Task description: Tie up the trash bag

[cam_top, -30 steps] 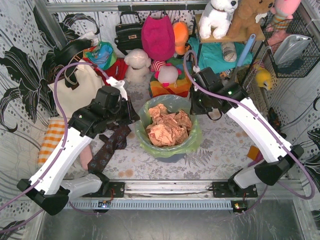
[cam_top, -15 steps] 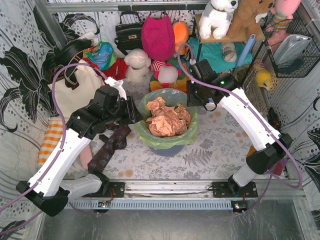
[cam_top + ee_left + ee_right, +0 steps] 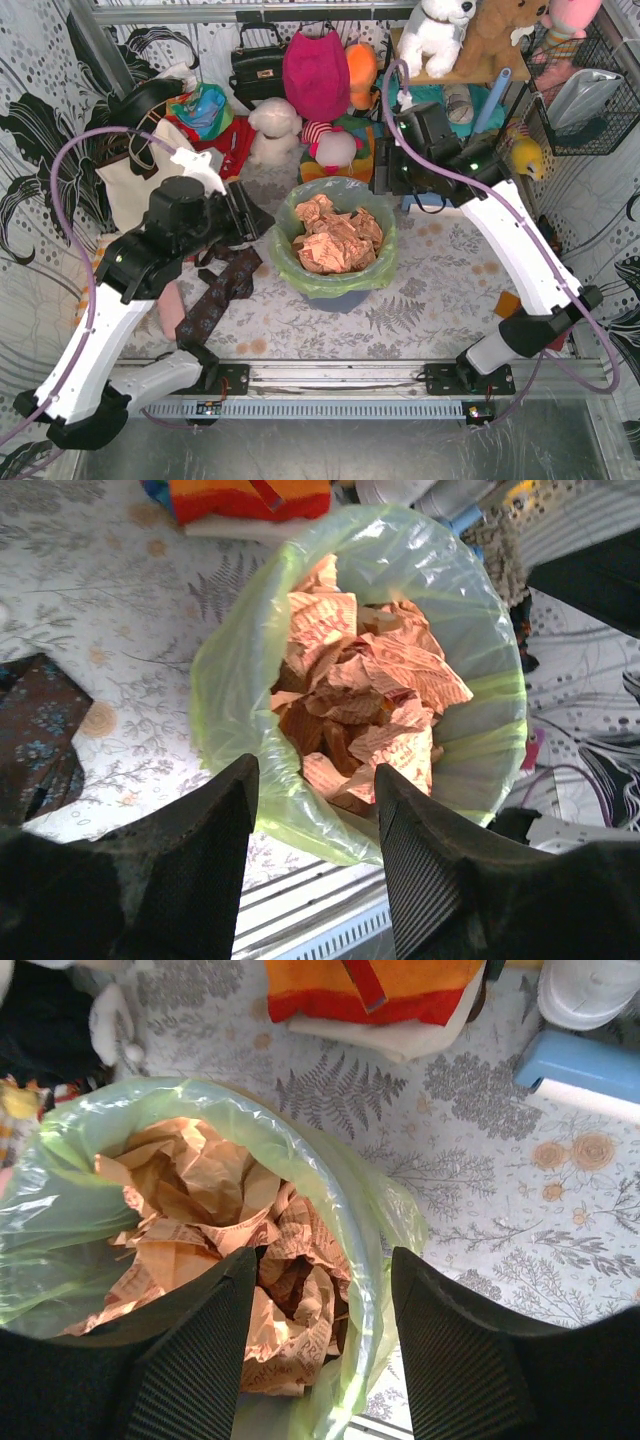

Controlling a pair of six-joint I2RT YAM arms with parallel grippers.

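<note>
Now, with the trash bag lining the bin and the left gripper and right gripper spread empty above opposite sides of it, each should pinch loose rim plastic.

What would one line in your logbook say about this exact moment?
bag: untied, mouth open | paper: inside bag | left end effector: open, empty | right end effector: open, empty | tying: not started

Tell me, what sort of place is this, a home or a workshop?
Probably a staged robot test cell, not a home: left arm and right arm bolted to a metal rail, patterned sheets hung as walls, plush toys heaped behind the trash bag.
</note>
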